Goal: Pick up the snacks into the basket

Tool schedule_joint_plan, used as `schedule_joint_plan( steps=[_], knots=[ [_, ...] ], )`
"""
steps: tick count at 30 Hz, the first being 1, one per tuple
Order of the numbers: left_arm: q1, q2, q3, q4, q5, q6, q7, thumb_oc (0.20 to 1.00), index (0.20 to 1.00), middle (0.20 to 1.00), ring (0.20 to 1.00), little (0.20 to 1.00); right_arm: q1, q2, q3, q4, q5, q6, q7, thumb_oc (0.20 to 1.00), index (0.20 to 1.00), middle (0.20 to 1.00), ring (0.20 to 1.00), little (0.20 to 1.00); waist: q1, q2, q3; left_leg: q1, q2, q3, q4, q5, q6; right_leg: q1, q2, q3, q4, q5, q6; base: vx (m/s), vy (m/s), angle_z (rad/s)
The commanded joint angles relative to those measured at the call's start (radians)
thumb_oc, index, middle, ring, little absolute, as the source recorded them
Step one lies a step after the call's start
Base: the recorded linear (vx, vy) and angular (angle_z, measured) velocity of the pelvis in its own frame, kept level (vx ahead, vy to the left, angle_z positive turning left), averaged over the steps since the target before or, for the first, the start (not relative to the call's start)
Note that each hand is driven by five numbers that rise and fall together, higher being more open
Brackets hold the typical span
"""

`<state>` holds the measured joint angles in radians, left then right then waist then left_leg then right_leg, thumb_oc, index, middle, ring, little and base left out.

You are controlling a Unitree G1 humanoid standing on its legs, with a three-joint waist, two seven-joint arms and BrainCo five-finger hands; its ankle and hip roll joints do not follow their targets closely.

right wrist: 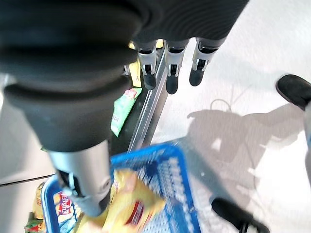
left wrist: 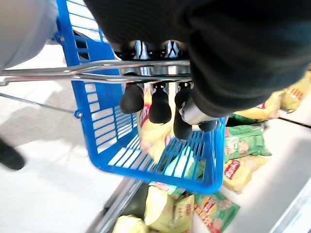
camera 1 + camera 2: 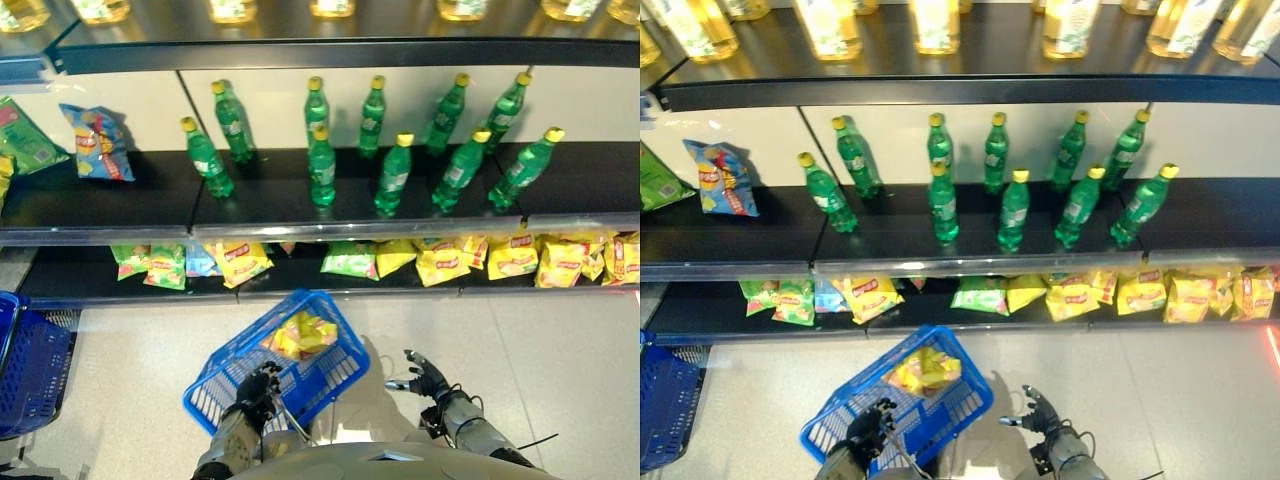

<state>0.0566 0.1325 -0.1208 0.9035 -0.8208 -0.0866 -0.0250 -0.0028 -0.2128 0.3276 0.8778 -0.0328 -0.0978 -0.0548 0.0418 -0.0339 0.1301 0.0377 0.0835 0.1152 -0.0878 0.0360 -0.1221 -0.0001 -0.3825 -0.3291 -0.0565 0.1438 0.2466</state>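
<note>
A blue wire basket (image 3: 330, 372) hangs tilted low over the floor in front of the shelves. Yellow snack bags (image 3: 300, 335) lie inside it. My left hand (image 3: 255, 390) is at its near edge, and the left wrist view shows the fingers (image 2: 159, 104) curled round the metal handle (image 2: 97, 72). My right hand (image 3: 425, 378) hovers to the right of the basket, open and holding nothing. In the right wrist view its fingers (image 1: 172, 73) are straight above the floor, with a yellow bag (image 1: 129, 206) in the basket (image 1: 175, 170) below the thumb.
Several yellow snack bags (image 3: 440, 262) and green ones (image 3: 350, 260) lie on the lowest shelf. Green bottles (image 3: 320, 165) stand on the shelf above, with a blue chip bag (image 3: 97, 142) at its left. A second blue basket (image 3: 30, 370) sits on the floor at far left.
</note>
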Motion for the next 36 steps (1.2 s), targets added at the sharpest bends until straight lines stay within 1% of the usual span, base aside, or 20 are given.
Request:
schedule_joint_plan(
  steps=[1,2,4,5,6,8,11,13,15,16,18,19,22,26,28,31,32,33,35,36],
  knots=[
    [-0.035,-0.038,-0.022,-0.057,-0.020,-0.028,-0.009,0.200,0.200,0.200,0.200,0.200,-0.039,-0.032,0.003,-0.058,-0.031,-0.008,-0.016,1.000,1.000,1.000,1.000,1.000,0.012,-0.018,-0.010,0.002,-0.020,-0.007,0.001,-0.019,0.070,-0.059,-0.033,0.094,0.058,0.169,0.004,0.10,-0.234,-0.10],
    [-0.035,-0.038,-0.022,-0.057,-0.020,-0.028,-0.009,0.200,0.200,0.200,0.200,0.200,-0.040,-0.032,0.003,-0.058,-0.031,-0.008,-0.016,1.000,1.000,1.000,1.000,1.000,0.013,-0.018,-0.010,0.002,-0.020,-0.007,0.001,-0.019,0.070,-0.059,-0.033,0.094,0.058,0.169,0.004,0.24,-0.493,0.05],
    [-0.048,-0.036,0.001,-0.049,-0.041,-0.030,0.005,0.200,0.200,0.200,0.200,0.200,-0.067,-0.035,0.021,-0.040,-0.036,-0.007,-0.007,1.000,1.000,1.000,1.000,1.000,0.019,-0.024,-0.008,0.039,0.051,-0.003,0.004,-0.017,0.028,-0.055,0.019,0.042,0.089,0.065,-0.008,0.20,-0.426,0.17],
    [-0.048,-0.036,0.001,-0.049,-0.041,-0.030,0.005,0.200,0.200,0.200,0.200,0.200,-0.067,-0.035,0.021,-0.040,-0.036,-0.007,-0.007,1.000,1.000,1.000,1.000,1.000,0.019,-0.023,-0.008,0.039,0.051,-0.003,0.004,-0.017,0.028,-0.054,0.020,0.042,0.088,0.065,-0.008,0.15,-0.488,-0.02],
    [-0.051,-0.042,0.010,-0.024,-0.058,-0.029,0.004,0.200,0.200,0.200,0.200,0.200,-0.085,-0.040,0.033,-0.001,-0.024,-0.010,-0.006,1.000,1.000,1.000,1.000,1.000,0.019,-0.016,-0.007,0.030,0.108,-0.010,0.026,0.015,0.003,-0.039,0.075,0.020,0.077,0.013,-0.036,0.13,-0.474,-0.01],
    [-0.056,-0.054,0.015,-0.022,-0.074,-0.029,0.015,0.200,0.200,0.200,0.200,0.200,-0.089,-0.052,0.032,-0.003,0.007,-0.017,-0.017,1.000,1.000,1.000,1.000,1.000,0.011,0.002,-0.004,-0.001,0.156,-0.011,0.069,0.114,-0.025,-0.021,0.132,0.002,0.052,-0.002,-0.062,0.11,-0.527,-0.05],
    [-0.067,-0.066,0.017,-0.019,-0.077,-0.030,0.023,0.200,0.200,0.200,0.200,0.200,-0.097,-0.057,0.046,0.028,0.027,-0.023,-0.028,1.000,1.000,1.000,1.000,1.000,-0.019,0.014,-0.006,-0.033,0.251,0.127,0.125,0.254,-0.055,0.013,0.208,-0.042,-0.016,-0.026,-0.104,0.09,-0.392,0.20],
    [-0.076,-0.077,0.005,-0.005,-0.071,-0.024,0.023,0.200,0.200,0.200,0.200,0.200,-0.092,-0.054,0.054,0.061,0.033,-0.019,-0.025,1.000,1.000,1.000,1.000,1.000,-0.047,0.019,-0.009,-0.023,0.270,0.284,0.143,0.250,-0.075,0.034,0.236,-0.066,-0.031,-0.064,-0.115,0.12,-0.348,0.23],
    [-0.079,-0.090,-0.004,0.007,-0.062,-0.018,0.009,0.200,0.200,0.200,0.200,0.200,-0.091,-0.052,0.058,0.082,0.034,-0.015,-0.014,1.000,1.000,1.000,1.000,1.000,-0.042,0.026,-0.018,-0.029,0.207,0.283,0.140,0.188,-0.060,0.039,0.243,-0.064,-0.031,-0.083,-0.119,0.05,-0.205,0.56],
    [-0.082,-0.092,-0.009,0.009,-0.050,-0.018,0.002,0.200,0.200,0.200,0.200,0.200,-0.092,-0.053,0.056,0.093,0.035,-0.014,-0.008,1.000,1.000,1.000,1.000,1.000,-0.036,0.022,-0.020,-0.056,0.133,0.260,0.142,0.133,-0.011,0.030,0.235,-0.073,-0.031,-0.069,-0.127,0.03,-0.165,0.28],
    [-0.081,-0.096,-0.014,0.023,-0.024,-0.015,-0.009,0.200,0.200,0.200,0.200,0.200,-0.086,-0.053,0.056,0.092,0.032,-0.014,0.002,1.000,1.000,1.000,1.000,1.000,-0.019,0.010,-0.025,-0.105,-0.017,0.163,0.143,0.030,0.048,0.034,0.234,-0.071,-0.031,-0.060,-0.126,0.05,-0.121,0.06],
    [-0.081,-0.096,-0.014,0.023,-0.024,-0.015,-0.009,0.200,0.200,0.200,0.200,0.200,-0.086,-0.053,0.056,0.092,0.032,-0.014,0.002,1.000,1.000,1.000,1.000,1.000,-0.020,0.010,-0.024,-0.105,-0.017,0.162,0.144,0.028,0.049,0.035,0.233,-0.072,-0.031,-0.060,-0.125,0.07,-0.084,0.02],
    [-0.065,-0.099,-0.019,0.030,-0.001,-0.020,-0.023,0.200,0.200,0.200,0.200,0.200,-0.086,-0.048,0.075,0.075,0.008,-0.018,0.022,1.000,1.000,1.000,1.000,1.000,0.010,0.026,-0.026,-0.096,-0.168,0.014,0.042,0.026,0.122,0.039,0.305,-0.017,-0.031,-0.052,-0.132,0.10,-0.104,-0.17],
    [-0.060,-0.074,-0.017,0.017,-0.009,-0.018,-0.022,0.200,0.200,0.200,0.200,0.200,-0.087,-0.039,0.068,0.052,-0.002,-0.018,0.023,1.000,1.000,1.000,1.000,1.000,-0.005,0.007,-0.039,-0.056,-0.156,-0.005,0.001,0.038,0.138,0.010,0.323,0.007,0.068,-0.073,-0.133,0.07,-0.044,-0.49],
    [-0.051,-0.058,-0.018,-0.016,-0.009,-0.023,-0.024,0.200,0.200,0.200,0.200,0.200,-0.085,-0.047,0.071,0.018,-0.024,-0.021,0.026,1.000,1.000,1.000,1.000,1.000,-0.007,0.006,-0.016,-0.052,-0.146,-0.004,0.001,0.042,0.145,-0.035,0.308,0.025,0.169,-0.077,-0.102,-0.01,-0.020,-0.03],
    [-0.052,-0.048,-0.013,-0.009,-0.012,-0.026,-0.026,0.200,0.200,0.200,0.200,0.200,-0.079,-0.039,0.054,0.016,-0.007,-0.018,0.025,1.000,1.000,1.000,1.000,1.000,-0.002,0.025,0.003,-0.054,-0.118,-0.015,0.001,0.045,0.143,-0.075,0.225,0.041,0.220,-0.032,-0.084,0.02,-0.129,-0.21],
    [-0.046,-0.050,-0.012,-0.009,-0.016,-0.027,-0.029,0.200,0.200,0.200,0.200,0.200,-0.074,-0.040,0.041,0.007,-0.007,-0.019,0.020,1.000,1.000,1.000,1.000,1.000,0.004,0.034,-0.005,-0.049,-0.102,-0.026,0.001,0.033,0.136,-0.081,0.151,0.043,0.177,0.015,-0.079,0.07,-0.160,-0.13],
    [-0.045,-0.050,-0.013,-0.009,-0.016,-0.027,-0.029,0.200,0.200,0.200,0.200,0.200,-0.073,-0.040,0.041,0.007,-0.007,-0.019,0.020,1.000,1.000,1.000,1.000,1.000,0.003,0.034,-0.004,-0.047,-0.102,-0.026,0.001,0.032,0.136,-0.078,0.151,0.042,0.175,0.016,-0.078,0.12,-0.183,-0.05],
    [-0.032,-0.050,-0.004,-0.022,-0.013,-0.023,-0.032,0.200,0.200,0.200,0.200,0.200,-0.070,-0.041,0.041,0.000,-0.024,-0.014,0.020,1.000,1.000,1.000,1.000,1.000,0.018,0.032,-0.013,-0.032,-0.087,-0.026,0.001,0.011,0.126,-0.077,0.060,0.009,0.109,0.094,-0.046,0.15,-0.200,0.13],
    [-0.028,-0.051,0.005,-0.017,-0.012,-0.022,-0.033,0.200,0.200,0.200,0.200,0.200,-0.075,-0.042,0.043,0.005,-0.031,-0.013,0.020,1.000,1.000,1.000,1.000,1.000,0.025,0.024,-0.012,-0.020,-0.080,-0.019,0.001,-0.001,0.120,-0.075,0.045,-0.015,0.066,0.120,-0.031,0.14,-0.171,-0.05]
  ],
)
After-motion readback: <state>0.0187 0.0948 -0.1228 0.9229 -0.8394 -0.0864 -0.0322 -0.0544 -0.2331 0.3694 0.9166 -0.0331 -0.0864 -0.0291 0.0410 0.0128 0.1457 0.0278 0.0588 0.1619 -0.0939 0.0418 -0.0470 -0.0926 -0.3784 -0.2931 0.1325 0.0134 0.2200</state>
